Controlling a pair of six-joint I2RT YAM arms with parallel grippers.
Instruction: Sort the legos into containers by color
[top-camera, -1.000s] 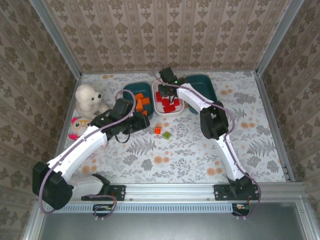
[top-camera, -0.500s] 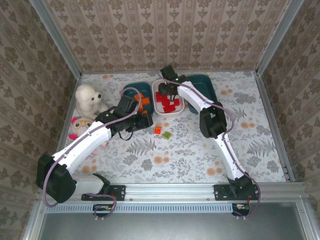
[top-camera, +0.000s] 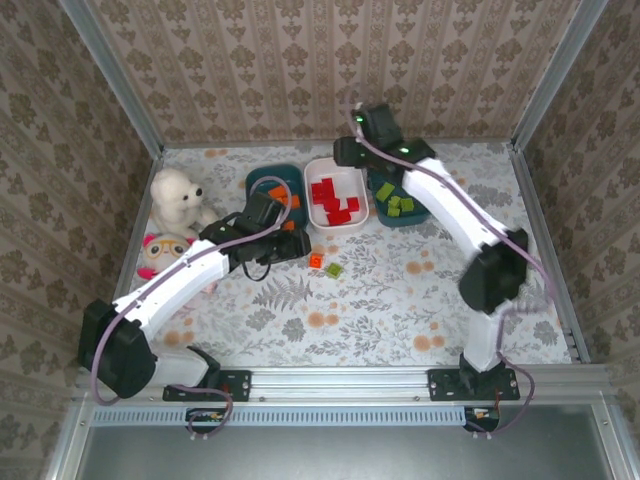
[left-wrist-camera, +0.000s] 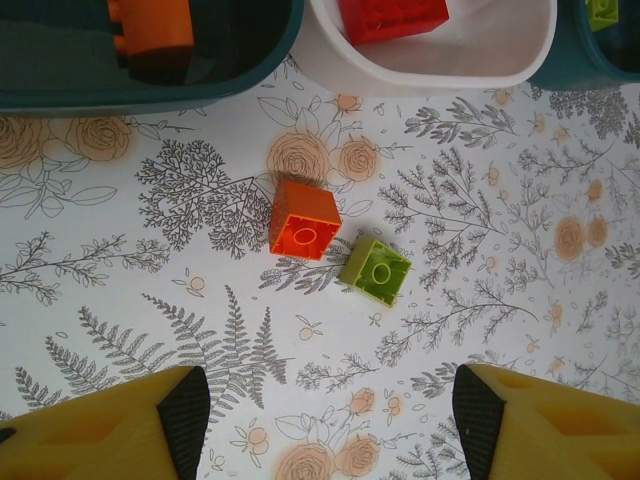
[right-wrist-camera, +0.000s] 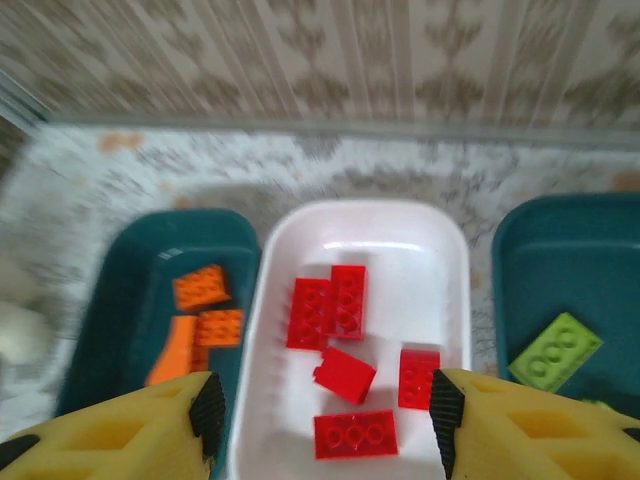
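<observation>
From above, the left gripper (top-camera: 292, 244) hangs low over the flowered table (top-camera: 400, 300), and two loose legos lie just beside it at about 4 o'clock: an orange brick (top-camera: 316, 261) and, a little further out, a green brick (top-camera: 334, 269). The three containers stand in a row toward 12 o'clock: the left teal tub (top-camera: 258, 180) with orange bricks (top-camera: 284, 198), the white tub (top-camera: 335, 172) with red bricks (top-camera: 335, 205), and the right teal tub (top-camera: 392, 221) with green bricks (top-camera: 392, 200). The right gripper (top-camera: 346, 152) hovers at the far rim of the white tub, with the red bricks at its 6 o'clock. A white bear (top-camera: 178, 197) and a pink toy (top-camera: 160, 252) sit at the table's 9 o'clock edge. In the left wrist view the jaws stand wide with nothing between them. The orange brick lies on the table at 12 o'clock from the gap, and the green brick is at 1 o'clock, almost touching the orange one. The tub rims lie beyond both. In the right wrist view the jaws are also spread and empty. The white tub with its five red bricks is at 12 o'clock, the tub of orange bricks at 10 o'clock and the tub of green bricks at 2 o'clock.
</observation>
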